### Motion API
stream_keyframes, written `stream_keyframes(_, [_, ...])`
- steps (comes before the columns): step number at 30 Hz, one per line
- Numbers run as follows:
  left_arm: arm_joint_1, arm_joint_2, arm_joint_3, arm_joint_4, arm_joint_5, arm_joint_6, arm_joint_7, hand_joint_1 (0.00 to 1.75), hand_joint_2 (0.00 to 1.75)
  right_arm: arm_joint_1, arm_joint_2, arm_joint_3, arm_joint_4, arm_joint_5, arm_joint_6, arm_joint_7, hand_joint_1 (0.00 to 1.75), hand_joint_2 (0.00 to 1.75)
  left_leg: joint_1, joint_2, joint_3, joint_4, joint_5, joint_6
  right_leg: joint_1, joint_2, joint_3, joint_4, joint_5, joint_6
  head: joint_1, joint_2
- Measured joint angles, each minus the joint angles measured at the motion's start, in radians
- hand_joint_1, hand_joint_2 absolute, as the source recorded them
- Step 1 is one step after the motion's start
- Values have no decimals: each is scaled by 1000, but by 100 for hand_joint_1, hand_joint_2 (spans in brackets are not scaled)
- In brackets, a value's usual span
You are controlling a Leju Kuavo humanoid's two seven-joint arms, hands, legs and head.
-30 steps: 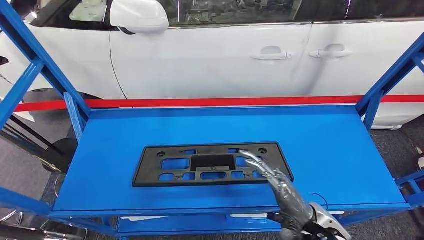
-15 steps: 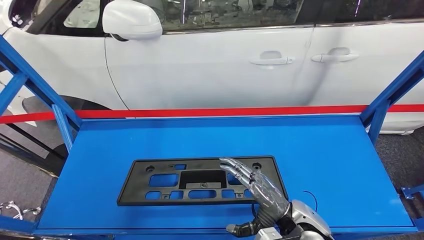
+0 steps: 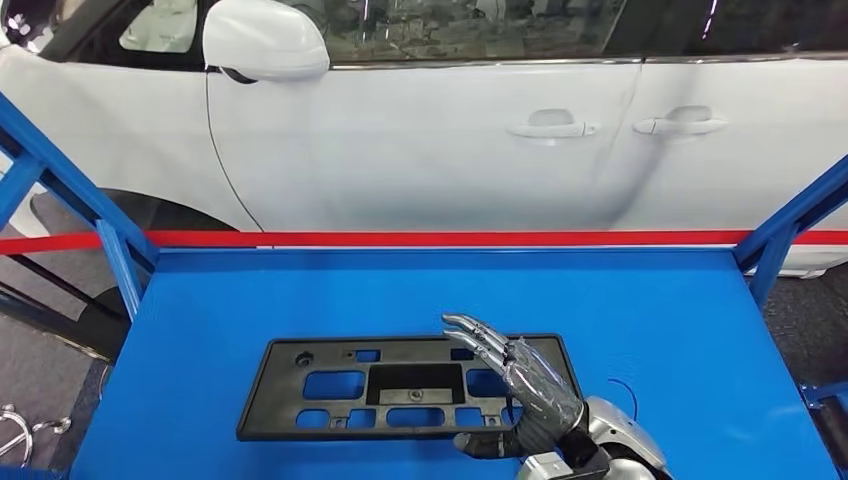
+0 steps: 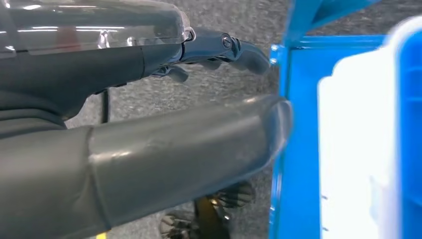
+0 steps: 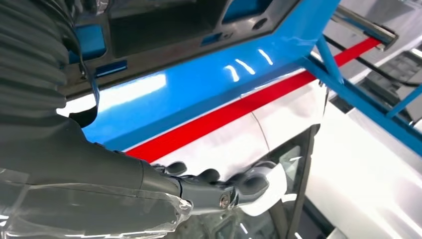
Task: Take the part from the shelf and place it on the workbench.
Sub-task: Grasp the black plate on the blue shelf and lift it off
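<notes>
Head view: right hand fingers spread over part right edge, holding nothing.

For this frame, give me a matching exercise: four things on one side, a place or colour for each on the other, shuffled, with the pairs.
Things:
1. black part
2. right robot hand
3. red stripe
4. car

Descriptions:
A. white, behind the shelf
B. over the part's right end
C. runs along the shelf's far edge
D. lies flat on the blue shelf

Pairs: 1-D, 2-B, 3-C, 4-A
</notes>
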Motion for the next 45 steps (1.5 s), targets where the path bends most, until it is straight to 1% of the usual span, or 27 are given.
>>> stream_keyframes(2, [0,-2,0,0,-3,5,2,0,0,7,-4,0,-4,-21,-1,-12,0,87,5,2,5,3,-7,-3,-11,0,-87,139,-40,14,1,0])
stream_keyframes(3, [1,-4,0,1,-5,8,5,0,0,12,-6,0,-9,-31,0,-19,0,44,8,2,9,5,-13,-6,-16,0,-114,169,-33,21,1,0])
stream_keyframes(4, [1,-6,0,1,-6,11,10,0,0,17,-7,0,-15,-38,0,-25,0,0,13,2,15,8,-19,-11,-21,0,-122,160,-4,27,1,0])
stream_keyframes(6, [1,-9,0,1,-9,19,26,0,0,25,-13,0,-29,-43,2,-32,0,0,23,1,29,13,-32,-24,-30,-1,-91,45,92,39,1,0])
stream_keyframes(7, [1,-9,0,1,-9,22,34,0,0,28,-17,0,-35,-43,4,-33,0,0,26,0,35,16,-38,-32,-30,0,-71,-16,127,43,1,0])
stream_keyframes(8, [0,-8,0,1,-10,24,40,0,0,31,-22,-1,-41,-43,8,-33,0,0,26,-2,35,19,-42,-39,-30,1,-56,-61,144,40,1,0])
stream_keyframes(11, [1,-8,0,1,-15,27,53,0,0,38,-32,-5,-49,-46,19,-33,0,0,27,-3,29,21,-42,-57,-23,7,-50,-90,137,15,0,0])
stream_keyframes(13, [1,-8,0,1,-18,27,58,0,0,40,-34,-8,-52,-53,24,-34,0,0,30,4,20,41,-59,-64,-23,7,-48,-90,134,-1,0,0])
stream_keyframes(15, [-1,-8,0,1,-19,27,59,0,0,40,-36,-16,-55,-59,30,-37,0,0,30,12,-24,143,-114,-65,-21,2,-40,-92,130,-14,0,0])
stream_keyframes(17, [-1,-8,0,1,-19,25,58,0,0,42,-38,-21,-56,-63,36,-39,0,0,27,14,-94,287,-170,-61,-13,-2,-34,-90,124,-23,0,0])
stream_keyframes(18, [0,-8,0,1,-19,24,57,0,0,45,-39,-22,-56,-64,37,-40,0,0,25,14,-118,329,-176,-57,-8,-3,-31,-90,122,-27,0,0])
stream_keyframes(19, [1,-8,0,1,-20,22,55,0,0,47,-39,-23,-56,-65,39,-41,0,0,22,14,-124,334,-164,-52,-3,-3,-28,-89,119,-30,0,0])
stream_keyframes(20, [1,-9,0,1,-20,20,54,0,0,48,-40,-24,-57,-66,41,-42,0,0,17,14,-111,301,-134,-44,2,-2,-23,-89,117,-32,0,0])
stream_keyframes(21, [1,-9,0,1,-21,18,53,0,0,49,-40,-26,-59,-66,43,-43,0,0,11,13,-83,238,-95,-32,6,-1,-17,-89,114,-33,0,0])
stream_keyframes(23, [0,-8,0,1,-25,13,49,0,0,49,-41,-31,-65,-68,52,-44,0,0,-3,13,-26,117,-43,-7,10,0,-9,-91,109,-33,0,0])
stream_keyframes(25, [-2,-7,0,1,-30,10,45,0,0,53,-41,-34,-68,-69,58,-45,0,0,-13,14,-3,69,-39,5,7,0,-12,-90,107,-26,-1,0])
stream_keyframes(28, [-2,-8,1,1,-34,8,42,0,0,58,-44,-41,-75,-70,60,-46,0,0,-9,16,7,43,-39,2,7,-2,-16,-78,94,-10,-1,0])
stream_keyframes(30, [-2,-10,1,1,-36,6,41,0,0,59,-48,-46,-80,-72,61,-46,0,0,-3,19,12,32,-32,1,7,-3,-45,-5,41,-2,-1,0])
stream_keyframes(32, [-2,-12,1,1,-39,4,41,0,0,62,-50,-47,-81,-73,65,-46,0,0,-5,19,8,37,-31,2,4,-2,-106,132,-29,4,0,0])
stream_keyframes(33, [-2,-14,1,1,-39,4,41,0,0,65,-51,-48,-81,-74,67,-46,0,0,-5,19,4,41,-31,2,3,-2,-132,185,-47,7,0,0])
stream_keyframes(34, [-2,-15,1,1,-40,4,41,0,0,66,-51,-48,-81,-74,68,-46,0,0,-6,19,1,44,-31,2,2,-2,-142,205,-45,9,0,0])
stream_keyframes(35, [-2,-15,1,1,-40,4,41,0,0,67,-52,-48,-81,-74,69,-46,0,0,-6,19,-1,47,-31,1,0,-3,-130,183,-23,10,0,0])
stream_keyframes(37, [-2,-16,1,1,-41,3,41,0,0,67,-52,-49,-81,-75,70,-46,0,0,-6,18,-3,51,-30,-1,-2,-3,-62,50,46,6,0,0])
stream_keyframes(39, [-3,-17,1,1,-43,3,41,0,0,67,-53,-50,-82,-76,71,-46,0,0,-8,17,-7,58,-28,-10,2,-2,-10,-58,89,-2,0,0])
stream_keyframes(41, [-3,-18,1,1,-48,3,41,0,0,67,-53,-52,-83,-78,72,-47,0,0,-9,15,-12,60,-21,-23,6,-2,-8,-76,101,-11,-1,0])
stream_keyframes(43, [-2,-18,1,1,-51,3,40,0,0,67,-53,-53,-84,-80,72,-47,0,0,-8,14,-19,66,-28,-35,2,-4,-16,-79,113,-24,0,0])
stream_keyframes(45, [-2,-17,1,1,-52,3,40,0,0,66,-53,-53,-85,-81,73,-47,0,0,-6,14,-46,130,-89,-46,-4,-8,-32,-83,130,-37,0,0])
